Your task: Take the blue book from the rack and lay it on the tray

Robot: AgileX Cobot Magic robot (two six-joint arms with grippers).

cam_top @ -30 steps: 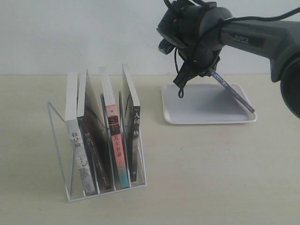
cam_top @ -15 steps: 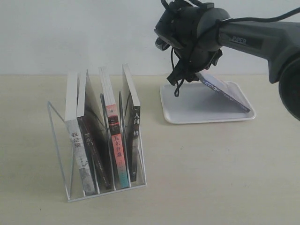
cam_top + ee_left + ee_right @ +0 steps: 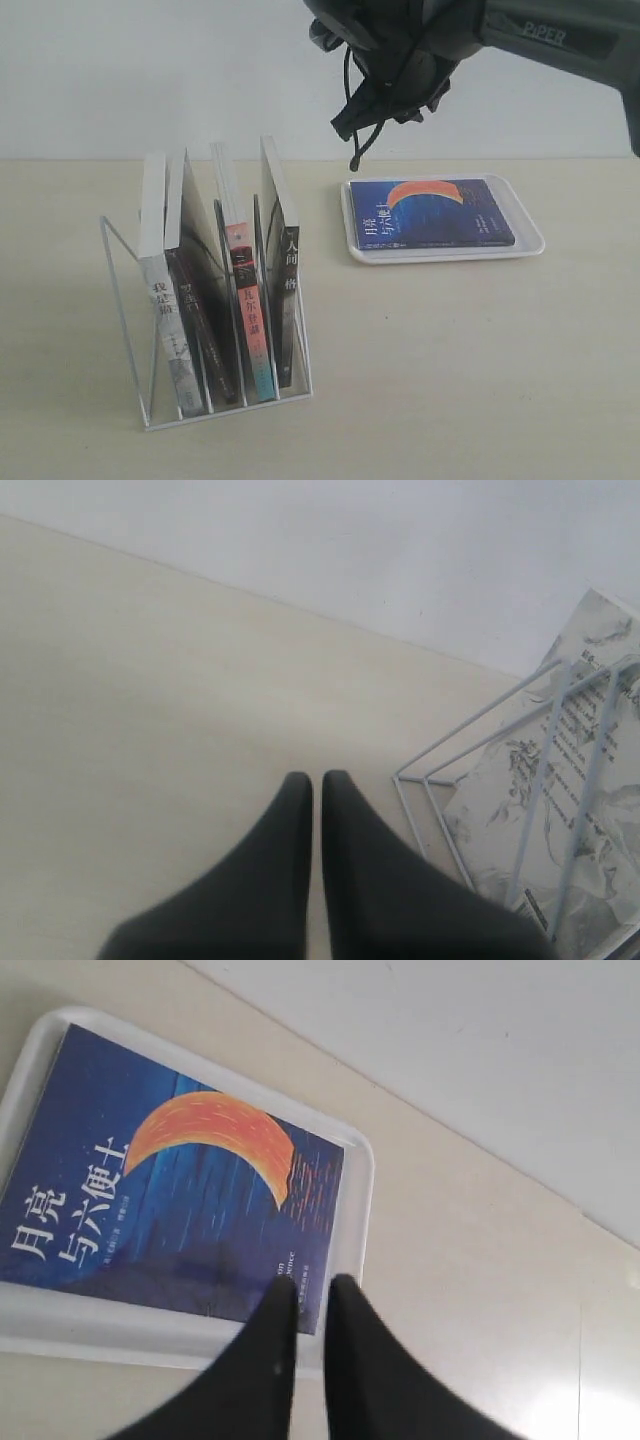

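Note:
The blue book lies flat and face up on the white tray, its orange crescent showing. In the right wrist view the blue book fills most of the tray. My right gripper hangs well above the tray's near-left end, apart from the book. Its tips stand a narrow gap apart with nothing between them. The clear rack stands at the left. My left gripper is shut and empty over bare table beside the rack; it does not show in the exterior view.
Several books stay upright in the rack, among them a black-spined one and a white-spined one. A black cable dangles from the right wrist. A white wall stands behind the beige table.
The book, held tilted over the tray a second ago, has dropped flat onto it. The right gripper has let go and risen up and to the left.

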